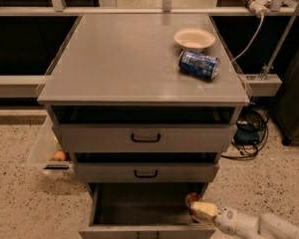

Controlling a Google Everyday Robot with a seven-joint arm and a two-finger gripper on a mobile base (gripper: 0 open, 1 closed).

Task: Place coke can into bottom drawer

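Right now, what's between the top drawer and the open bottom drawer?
The shallow middle drawer, seen in the camera view. The gripper holds the coke can at the bottom drawer's right front corner.

A: How many drawers (145,137)?
B: 3, incl. bottom drawer (139,209).
A: Cans?
B: 2: coke can (191,198), blue can (199,64) on counter (124,59). 1 bowl (194,38).
A: And gripper (203,211)?
B: 1, at bottom drawer's right front, clamped on coke can.
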